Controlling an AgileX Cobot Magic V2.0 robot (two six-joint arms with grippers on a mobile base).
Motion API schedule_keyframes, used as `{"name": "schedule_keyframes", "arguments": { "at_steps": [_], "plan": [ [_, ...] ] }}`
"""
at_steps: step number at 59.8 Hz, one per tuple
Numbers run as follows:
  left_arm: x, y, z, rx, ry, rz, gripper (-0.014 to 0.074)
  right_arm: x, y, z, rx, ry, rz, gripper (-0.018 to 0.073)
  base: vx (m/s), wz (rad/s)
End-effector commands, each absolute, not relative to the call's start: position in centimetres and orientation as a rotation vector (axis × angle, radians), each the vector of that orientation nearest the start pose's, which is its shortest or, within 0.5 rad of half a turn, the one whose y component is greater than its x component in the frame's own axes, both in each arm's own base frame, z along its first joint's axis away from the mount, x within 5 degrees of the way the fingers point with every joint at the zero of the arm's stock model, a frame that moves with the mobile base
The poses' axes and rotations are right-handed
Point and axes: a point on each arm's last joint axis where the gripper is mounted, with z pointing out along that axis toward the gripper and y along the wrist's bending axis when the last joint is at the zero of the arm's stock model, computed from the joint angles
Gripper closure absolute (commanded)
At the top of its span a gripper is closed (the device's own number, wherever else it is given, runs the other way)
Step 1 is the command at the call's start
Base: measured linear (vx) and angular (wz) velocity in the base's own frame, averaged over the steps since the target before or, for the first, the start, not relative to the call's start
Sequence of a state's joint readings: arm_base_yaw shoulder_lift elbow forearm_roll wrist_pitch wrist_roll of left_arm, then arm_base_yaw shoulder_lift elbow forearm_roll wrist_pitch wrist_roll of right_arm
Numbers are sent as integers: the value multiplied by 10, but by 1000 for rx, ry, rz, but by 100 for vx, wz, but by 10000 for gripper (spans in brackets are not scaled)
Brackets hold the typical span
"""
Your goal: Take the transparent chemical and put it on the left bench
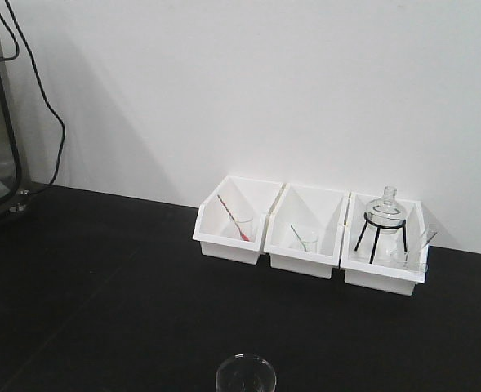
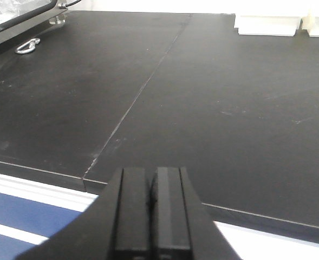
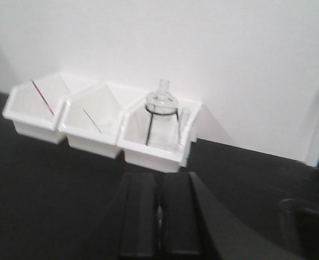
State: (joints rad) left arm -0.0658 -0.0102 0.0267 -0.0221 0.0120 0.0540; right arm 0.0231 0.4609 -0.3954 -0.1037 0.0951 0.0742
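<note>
The left end effector (image 2: 151, 208) has its fingers pressed together, and the near edge of the black table (image 2: 229, 108) lies just ahead of it. The right end effector (image 3: 159, 219) is also pressed together, holding nothing, with three white bins (image 3: 91, 143) ahead. The clear beaker (image 1: 244, 374) stands upright on the table. Its place relative to either end effector cannot be told.

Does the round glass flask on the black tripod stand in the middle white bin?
No, the front view shows the flask standing in the rightmost bin of the three.
</note>
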Motion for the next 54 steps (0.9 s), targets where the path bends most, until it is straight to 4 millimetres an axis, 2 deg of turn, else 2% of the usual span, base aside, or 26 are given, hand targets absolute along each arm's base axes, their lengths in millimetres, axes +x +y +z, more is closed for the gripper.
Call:
{"name": "schedule_keyframes", "arguments": {
  "at_steps": [1, 5, 9, 16, 20, 28, 34, 45, 54],
  "plan": [
    [55, -4, 206, 64, 1429, -35, 600, 117, 2, 328, 68, 1452, 111, 564, 0, 0],
    [55, -4, 206, 64, 1429, -35, 600, 128, 5, 331, 56, 1406, 137, 564, 0, 0],
    [55, -4, 206, 64, 1429, -35, 600, 142, 17, 333, -33, 1375, 169, 564, 0, 0],
    [55, -4, 206, 64, 1429, -35, 600, 165, 60, 340, -332, 1351, 253, 564, 0, 0],
    [55, -4, 206, 64, 1429, -35, 600, 177, 85, 343, -444, 1359, 314, 562, 0, 0],
    [55, -4, 206, 64, 1429, -35, 600, 210, 130, 349, -550, 1382, 395, 562, 0, 0],
    [55, -4, 206, 64, 1429, -35, 600, 233, 156, 346, -607, 1404, 403, 562, 0, 0],
    [55, -4, 206, 64, 1429, -35, 600, 261, 174, 328, -624, 1467, 408, 562, 0, 0],
    [55, -4, 206, 64, 1429, -35, 600, 266, 180, 311, -653, 1545, 397, 562, 0, 0]
  ]
}}
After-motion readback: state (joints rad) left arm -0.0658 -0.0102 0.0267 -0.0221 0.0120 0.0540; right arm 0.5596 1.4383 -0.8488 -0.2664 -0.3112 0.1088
